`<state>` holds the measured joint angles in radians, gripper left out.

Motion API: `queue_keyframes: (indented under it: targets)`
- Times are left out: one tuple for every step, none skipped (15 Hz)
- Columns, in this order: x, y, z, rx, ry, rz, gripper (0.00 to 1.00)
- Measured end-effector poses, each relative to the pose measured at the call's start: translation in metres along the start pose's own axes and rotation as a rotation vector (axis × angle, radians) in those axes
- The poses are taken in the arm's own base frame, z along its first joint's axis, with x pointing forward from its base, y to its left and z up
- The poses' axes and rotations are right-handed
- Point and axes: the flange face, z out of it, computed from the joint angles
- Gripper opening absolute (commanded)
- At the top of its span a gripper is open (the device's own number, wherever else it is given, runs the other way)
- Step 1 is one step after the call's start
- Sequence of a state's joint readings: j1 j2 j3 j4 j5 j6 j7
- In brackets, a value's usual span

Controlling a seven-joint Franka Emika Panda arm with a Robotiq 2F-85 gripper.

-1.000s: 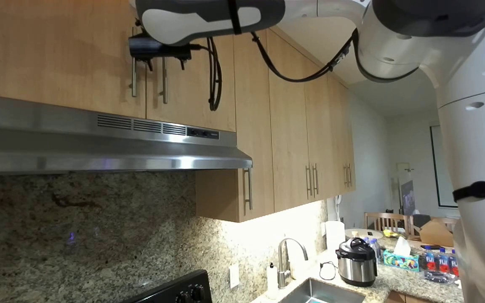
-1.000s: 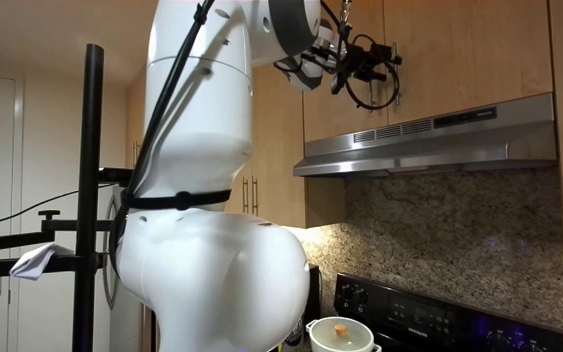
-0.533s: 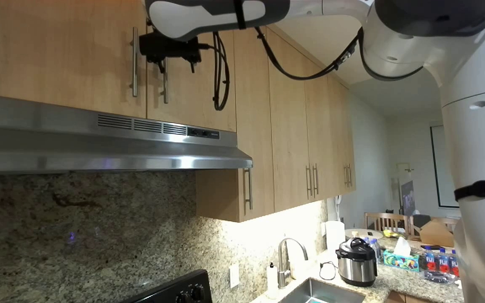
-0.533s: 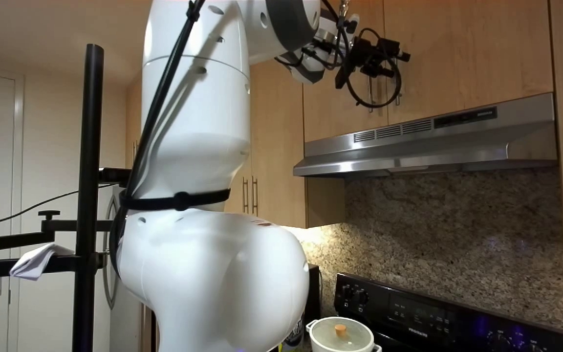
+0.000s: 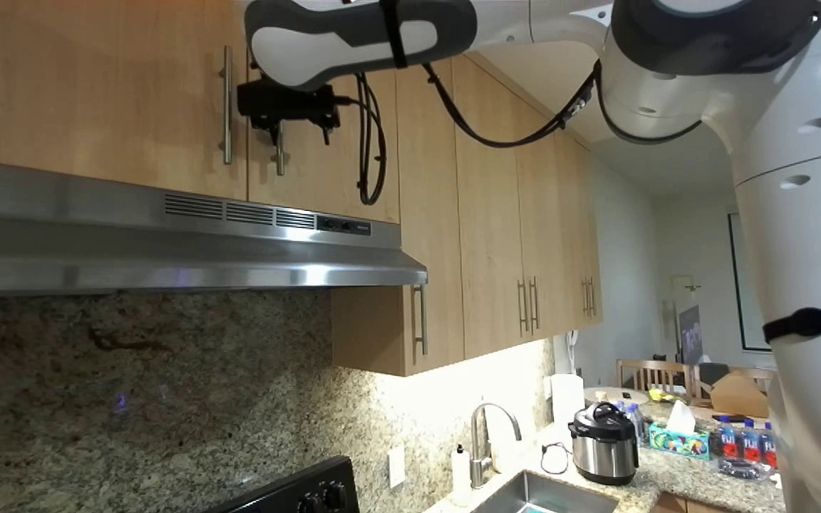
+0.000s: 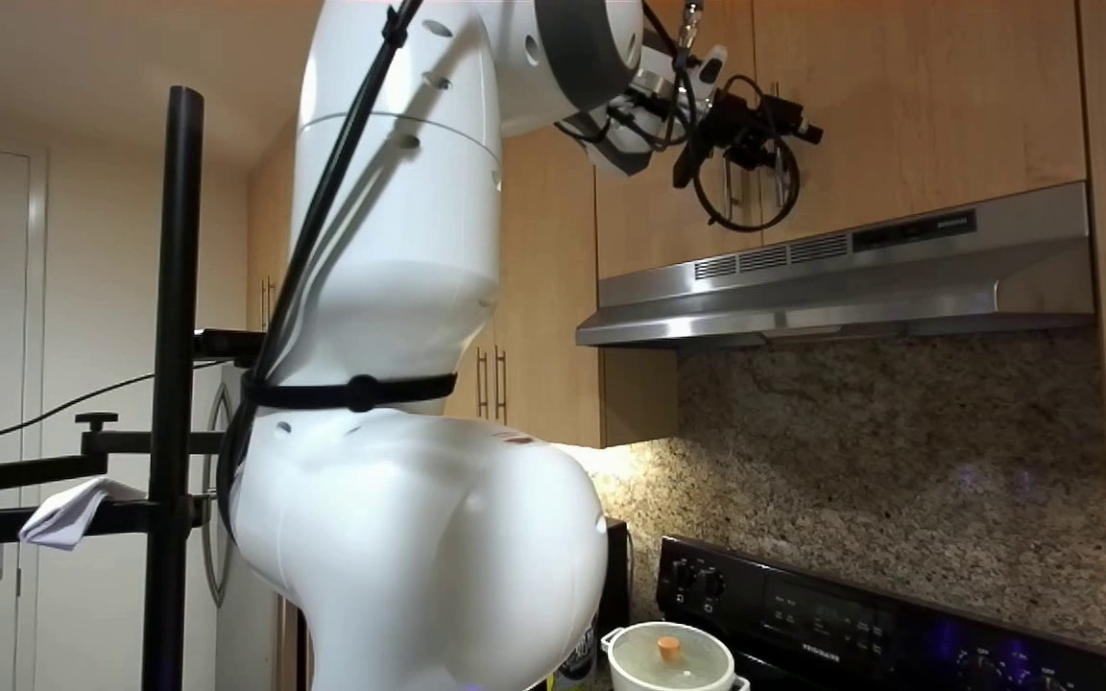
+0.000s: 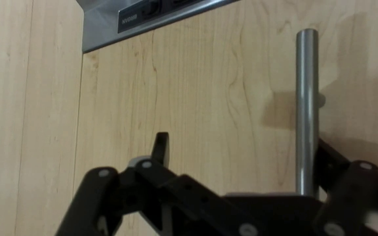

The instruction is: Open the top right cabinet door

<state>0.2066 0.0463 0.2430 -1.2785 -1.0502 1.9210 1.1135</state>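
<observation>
The top right cabinet door is flat light maple and looks shut; it also shows in an exterior view and fills much of the wrist view. Its steel bar handle stands upright in the wrist view, which is upside down. The handle's lower part shows in an exterior view. My gripper is open around the handle, which lies close beside the right-hand finger in the wrist view. I cannot tell whether they touch. The exterior views show the black wrist hardware but not the fingertips clearly.
The matching short door with its handle is alongside. A steel range hood lies just below both doors. Taller maple doors adjoin on the right. Loose cables hang from the wrist. A pot stands on the stove below.
In an exterior view the wrist has moved right and then slightly down, uncovering the neighbouring door's handle. The arm's cables shifted with it. The doors have not moved.
</observation>
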Motion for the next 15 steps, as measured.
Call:
queue_keyframes:
  targets:
    - [0.000, 0.000, 0.008, -0.001, -0.003, 0.005, 1.00]
    - [0.001, 0.000, 0.015, 0.000, -0.007, 0.011, 1.00]
    - [0.002, 0.001, 0.015, 0.004, -0.015, 0.019, 1.00]
    - [0.003, 0.002, 0.016, 0.006, -0.019, 0.024, 1.00]
    - [0.003, 0.002, 0.015, 0.007, -0.022, 0.027, 1.00]
    - [0.003, 0.002, 0.015, 0.009, -0.023, 0.029, 1.00]
    - [0.003, 0.002, 0.015, 0.009, -0.024, 0.033, 1.00]
    - [0.004, 0.003, 0.014, 0.009, -0.024, 0.037, 1.00]
    - [0.004, 0.003, 0.014, 0.010, -0.025, 0.041, 1.00]
    - [0.004, 0.003, 0.013, 0.011, -0.025, 0.045, 1.00]
    - [0.005, 0.004, 0.012, 0.015, -0.029, 0.049, 1.00]
    - [0.006, 0.005, 0.011, 0.018, -0.035, 0.056, 1.00]
    - [0.007, 0.007, 0.010, 0.024, -0.044, 0.064, 1.00]
    - [0.008, 0.009, 0.008, 0.030, -0.056, 0.074, 1.00]
    - [0.010, 0.011, 0.007, 0.039, -0.071, 0.087, 1.00]
